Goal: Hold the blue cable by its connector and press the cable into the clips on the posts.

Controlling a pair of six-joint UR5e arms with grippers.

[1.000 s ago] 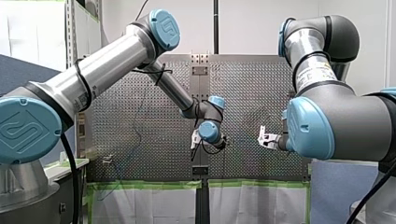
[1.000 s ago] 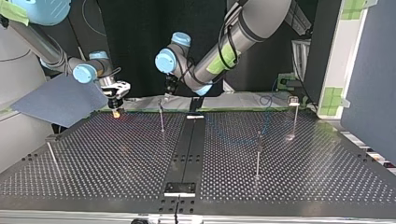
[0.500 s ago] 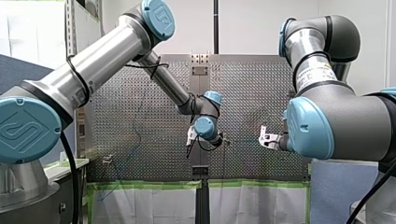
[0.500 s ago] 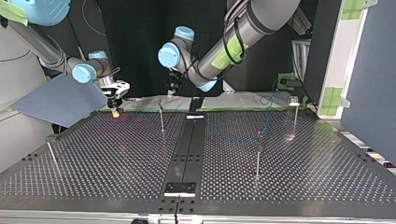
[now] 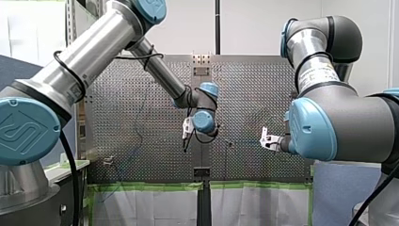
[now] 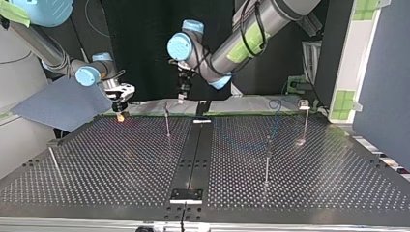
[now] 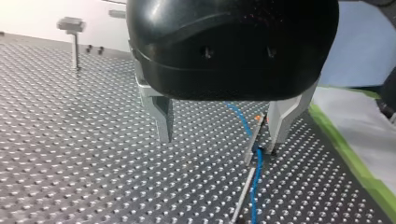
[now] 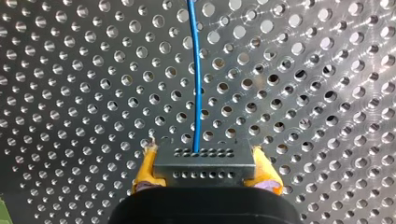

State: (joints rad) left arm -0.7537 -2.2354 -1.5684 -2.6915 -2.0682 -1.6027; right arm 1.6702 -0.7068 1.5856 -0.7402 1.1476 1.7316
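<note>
Connector (image 8: pixel 204 163) is clamped in my right gripper (image 8: pixel 205 169), blue cable (image 8: pixel 198 70) leading out. My left gripper (image 7: pixel 220 137) hangs open, empty, over a post (image 7: pixel 252 148) where cable seems clipped already

My left arm (image 5: pixel 94 52) & my right arm (image 5: pixel 320 66): silver tubes, lt-blue joint caps, blk cables.
</note>
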